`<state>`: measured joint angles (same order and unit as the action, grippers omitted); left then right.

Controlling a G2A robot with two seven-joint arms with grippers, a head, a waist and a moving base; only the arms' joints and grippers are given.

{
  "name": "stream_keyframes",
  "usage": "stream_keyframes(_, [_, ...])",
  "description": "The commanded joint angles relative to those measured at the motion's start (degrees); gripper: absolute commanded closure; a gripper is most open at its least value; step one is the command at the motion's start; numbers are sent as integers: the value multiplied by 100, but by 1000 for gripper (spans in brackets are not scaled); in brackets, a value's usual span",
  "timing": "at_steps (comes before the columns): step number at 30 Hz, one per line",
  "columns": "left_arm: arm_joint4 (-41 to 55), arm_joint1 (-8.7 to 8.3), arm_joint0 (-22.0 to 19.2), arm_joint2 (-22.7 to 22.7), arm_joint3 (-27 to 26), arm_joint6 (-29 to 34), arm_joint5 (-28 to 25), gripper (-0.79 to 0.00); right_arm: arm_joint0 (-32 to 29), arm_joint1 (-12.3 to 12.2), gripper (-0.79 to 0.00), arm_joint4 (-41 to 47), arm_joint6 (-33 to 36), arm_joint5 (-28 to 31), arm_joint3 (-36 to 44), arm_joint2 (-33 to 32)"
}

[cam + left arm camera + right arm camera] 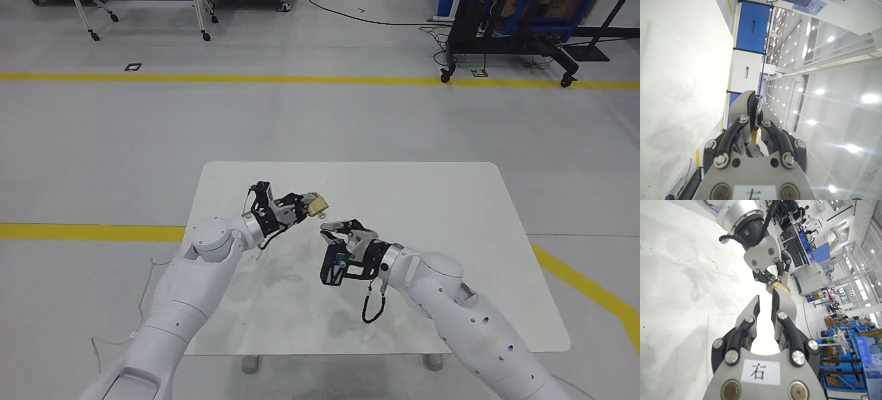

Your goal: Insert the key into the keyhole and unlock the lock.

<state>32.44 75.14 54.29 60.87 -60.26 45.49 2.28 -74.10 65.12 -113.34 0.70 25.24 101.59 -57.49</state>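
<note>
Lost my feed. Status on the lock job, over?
Left gripper shut on brass padlock, held above table. Right gripper open, empty, facing it. Key's ring end between them.

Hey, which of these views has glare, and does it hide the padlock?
Left wrist view: ceiling lamps flare in streaks and the table is washed out white, yet the padlock shows in the left end effector. Top view: even light, no glare.

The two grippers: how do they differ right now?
The left gripper is shut on the brass lock; the right gripper is open and empty. The right gripper points toward the lock; the left gripper points toward the right gripper. Both look built alike.
</note>
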Motion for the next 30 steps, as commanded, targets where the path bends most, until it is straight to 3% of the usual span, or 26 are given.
stream_keyframes(1, [-32,1,-3,-15,7,27,15,0,23,11,-157,-66,50,-59,15,34])
stream_keyframes(10, [-98,6,-7,-28,11,62,60,0,-4,39,-231,-471,328,-254,148,152])
stream_keyframes(15, [-135,6,4,-32,-5,75,78,0,48,67,-231,-484,459,-191,80,211])
stream_keyframes(22, [-169,7,15,-32,-22,106,88,0,128,126,0,-435,741,-245,-15,289])
stream_keyframes(30, [-234,5,25,-36,-47,167,41,0,193,187,0,-68,809,-277,-163,267])
